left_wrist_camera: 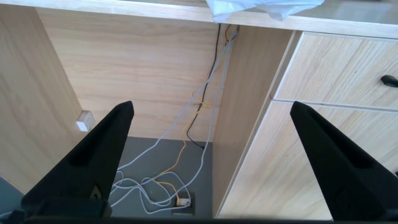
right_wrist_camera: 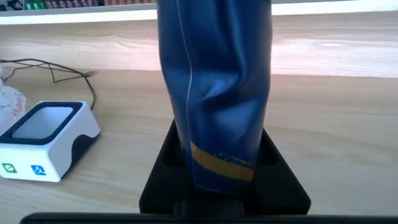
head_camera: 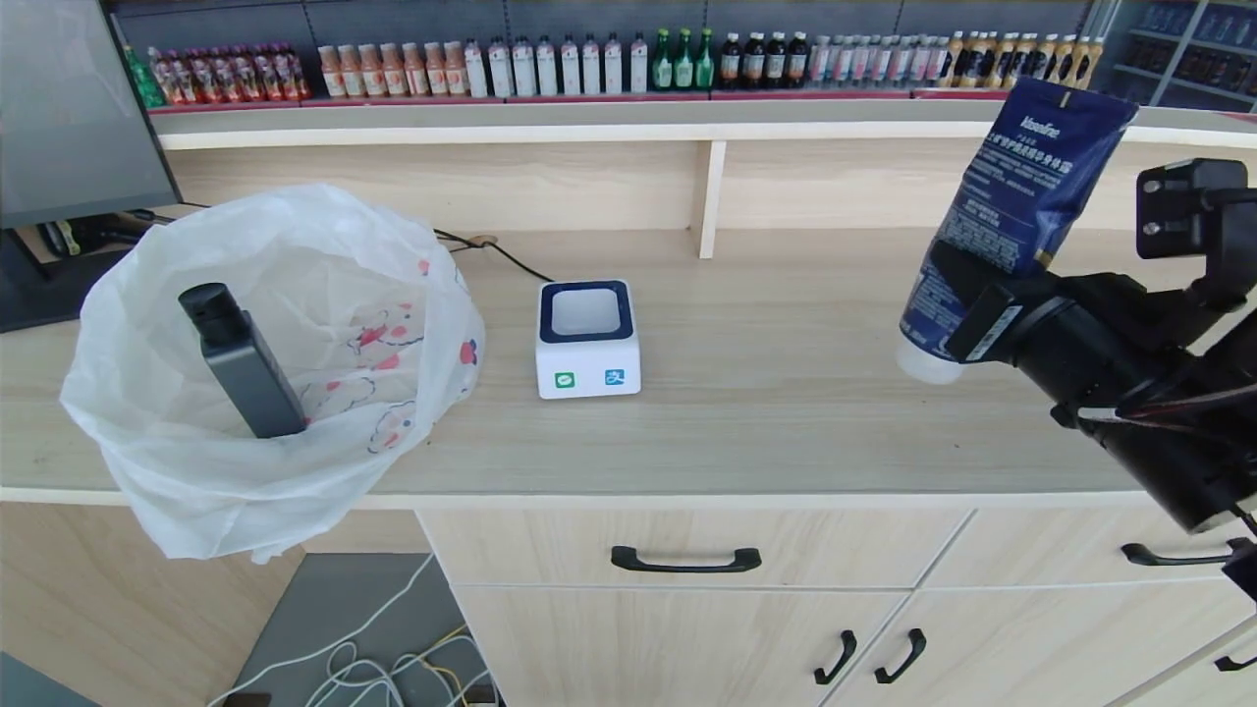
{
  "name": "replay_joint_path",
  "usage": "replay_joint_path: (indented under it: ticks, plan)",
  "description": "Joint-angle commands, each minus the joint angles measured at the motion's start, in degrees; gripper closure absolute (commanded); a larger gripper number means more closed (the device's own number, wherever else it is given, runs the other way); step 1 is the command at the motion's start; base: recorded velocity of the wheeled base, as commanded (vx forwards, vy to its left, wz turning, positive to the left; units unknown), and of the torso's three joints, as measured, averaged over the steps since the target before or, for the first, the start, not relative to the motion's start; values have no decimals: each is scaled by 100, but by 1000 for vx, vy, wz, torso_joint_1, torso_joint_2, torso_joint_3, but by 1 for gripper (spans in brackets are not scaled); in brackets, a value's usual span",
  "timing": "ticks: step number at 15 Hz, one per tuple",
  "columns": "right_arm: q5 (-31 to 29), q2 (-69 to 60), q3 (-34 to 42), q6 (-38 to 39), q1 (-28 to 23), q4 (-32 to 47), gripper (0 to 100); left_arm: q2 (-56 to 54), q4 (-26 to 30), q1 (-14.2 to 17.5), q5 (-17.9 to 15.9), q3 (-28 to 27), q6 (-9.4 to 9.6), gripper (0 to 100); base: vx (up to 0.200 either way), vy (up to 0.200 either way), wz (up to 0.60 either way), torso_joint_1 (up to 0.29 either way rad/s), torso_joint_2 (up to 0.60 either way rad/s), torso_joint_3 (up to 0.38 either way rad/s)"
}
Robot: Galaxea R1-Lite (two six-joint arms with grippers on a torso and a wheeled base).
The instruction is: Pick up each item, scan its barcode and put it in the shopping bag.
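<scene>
**Head view.** Noted a white scanner with a dark blue top frame near the middle of the worktop, set back from the front edge. Found the shopping bag just left of the scanner, mouth open, its lower part sagging over the front edge. Recorded a dark grey bottle leaning inside the bag. Found the blue tube well to the right of the scanner, raised off the worktop and tilted, white cap end lowest, with the right jaws clamped on its lower half. Noted a wide stretch of worktop between scanner and tube. Noted a raised back ledge behind the scanner, and a black cable trailing from behind the scanner toward the bag.

**Left wrist view.** Found the left jaws spread wide, holding nothing, fingers below the scanner's worktop and facing an open recess under it. Noted the bag's underside hanging past the worktop edge. Recorded loose cables on the floor of the recess and drawer fronts beside it.

**Right wrist view.** Found the tube gripped between the right jaws, its body dented. Seen the scanner off to one side, apart from the tube, with worktop stretching between and beyond.
</scene>
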Motion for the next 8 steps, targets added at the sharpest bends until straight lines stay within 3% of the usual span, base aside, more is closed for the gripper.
replay_joint_path:
  ticks: [1, 8]
  plan:
    - [508, -622, 718, 68, -108, -10, 100, -2, 0, 0, 0, 0, -2, 0, 0, 0, 0, 0, 0, 0]
    - [2020, -596, 806, 1211, -178, -28, 100, -2, 0, 0, 0, 0, -2, 0, 0, 0, 0, 0, 0, 0]
